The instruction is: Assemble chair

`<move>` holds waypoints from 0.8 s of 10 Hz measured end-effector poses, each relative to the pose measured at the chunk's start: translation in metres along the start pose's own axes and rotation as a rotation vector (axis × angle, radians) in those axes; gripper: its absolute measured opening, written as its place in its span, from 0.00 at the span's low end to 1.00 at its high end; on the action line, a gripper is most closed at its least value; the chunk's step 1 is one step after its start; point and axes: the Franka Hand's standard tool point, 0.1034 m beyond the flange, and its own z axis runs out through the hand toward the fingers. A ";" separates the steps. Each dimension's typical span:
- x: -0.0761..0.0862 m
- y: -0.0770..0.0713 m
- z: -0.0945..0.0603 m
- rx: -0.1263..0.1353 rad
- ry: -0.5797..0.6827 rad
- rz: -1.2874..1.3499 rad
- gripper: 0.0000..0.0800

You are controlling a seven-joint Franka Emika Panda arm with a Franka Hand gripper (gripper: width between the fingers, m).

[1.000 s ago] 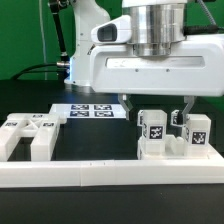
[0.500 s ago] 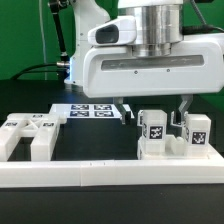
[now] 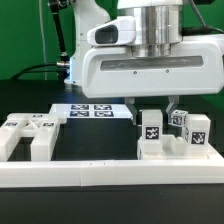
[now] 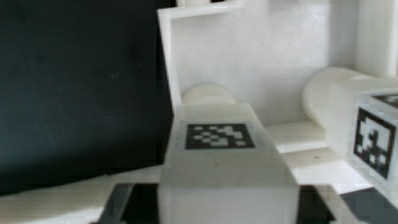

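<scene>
Once the claw (image 3: 152,114) has clamped on the chair leg (image 3: 150,132) between its fingers, best lift straight up, clear of the neighbouring piece (image 3: 197,133) just beside.

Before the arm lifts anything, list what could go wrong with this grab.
1. The gripper straddles the tagged chair part, but firm contact is unclear; it may slip or tilt when lifted.
2. The neighbouring tagged part stands close; the finger between them could nudge it.
3. The border rail lies just in front; a low move could catch it.

White boxy hand (image 3: 153,115) with dark fingers (image 3: 135,110) beneath silver cylinder (image 3: 158,25).
</scene>
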 end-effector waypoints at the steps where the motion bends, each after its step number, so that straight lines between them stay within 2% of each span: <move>1: 0.000 0.000 0.000 0.000 0.000 0.000 0.36; 4: 0.000 0.000 0.000 0.001 -0.001 0.205 0.36; 8: 0.000 0.000 0.001 0.005 -0.004 0.688 0.36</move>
